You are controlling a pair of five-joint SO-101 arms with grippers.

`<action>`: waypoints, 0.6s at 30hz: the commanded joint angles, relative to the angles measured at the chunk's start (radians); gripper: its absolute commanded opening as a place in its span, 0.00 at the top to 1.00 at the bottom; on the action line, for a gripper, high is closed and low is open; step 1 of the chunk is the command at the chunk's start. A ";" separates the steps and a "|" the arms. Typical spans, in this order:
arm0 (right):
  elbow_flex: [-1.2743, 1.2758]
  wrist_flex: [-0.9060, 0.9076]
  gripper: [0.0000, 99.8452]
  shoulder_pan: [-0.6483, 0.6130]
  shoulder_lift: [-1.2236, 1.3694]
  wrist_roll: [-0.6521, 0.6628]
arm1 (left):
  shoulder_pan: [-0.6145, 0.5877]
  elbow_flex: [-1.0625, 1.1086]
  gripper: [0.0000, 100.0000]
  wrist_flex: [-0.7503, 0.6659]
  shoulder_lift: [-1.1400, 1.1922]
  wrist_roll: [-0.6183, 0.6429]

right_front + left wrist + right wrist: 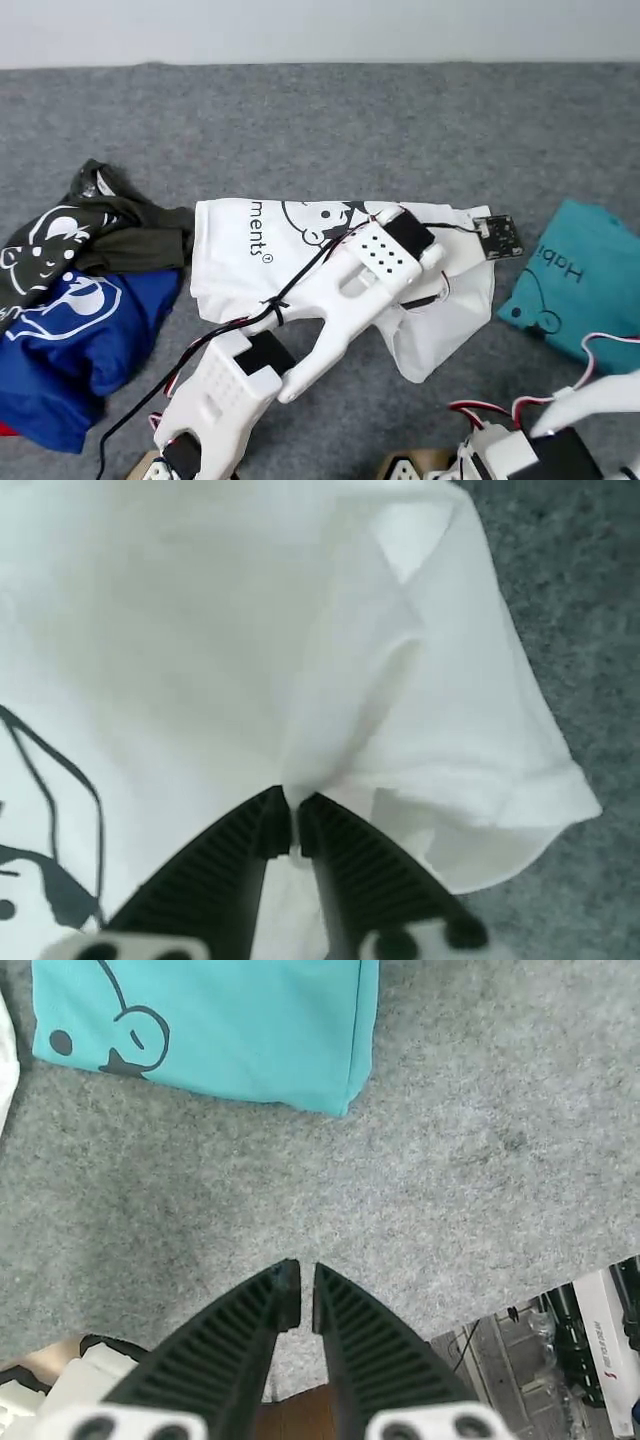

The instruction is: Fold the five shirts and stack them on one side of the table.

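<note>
A white shirt (250, 250) with a black cartoon print lies spread in the middle of the grey table. My left arm (340, 290) stretches across it from the near left. In the left wrist view, my left gripper (290, 825) is shut on a raised fold of the white shirt (200, 630), near its sleeve (490, 770). A folded teal shirt (580, 285) lies at the right. A dark olive shirt (110, 235) and a blue shirt (70, 340) lie crumpled at the left. My right gripper (300, 1295) is shut with nothing in it, over bare table near the teal shirt (220, 1020).
The table is covered in grey carpet-like fabric (330, 130), with free room along its far side. A scrap of red cloth (5, 430) shows at the near left edge. My right arm (560, 440) sits at the near right corner. The table's edge (520, 1290) shows in the right wrist view.
</note>
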 commanded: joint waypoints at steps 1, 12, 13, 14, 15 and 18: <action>-0.009 0.041 0.96 0.002 -0.053 0.000 | -0.009 -0.074 0.99 -0.015 -0.008 -0.002; -0.009 0.041 0.96 0.002 -0.053 0.000 | -0.121 -0.168 0.99 -0.086 0.127 -0.002; -0.009 0.041 0.96 0.002 -0.053 0.000 | -0.133 -0.194 0.99 -0.084 0.153 -0.002; -0.009 0.041 0.96 0.002 -0.053 0.000 | -0.144 -0.223 0.99 -0.078 0.176 -0.003; -0.009 0.041 0.96 0.002 -0.053 0.000 | -0.152 -0.255 0.99 -0.068 0.201 -0.008; -0.009 0.041 0.96 0.004 -0.053 0.000 | -0.170 -0.374 0.94 -0.017 0.278 -0.003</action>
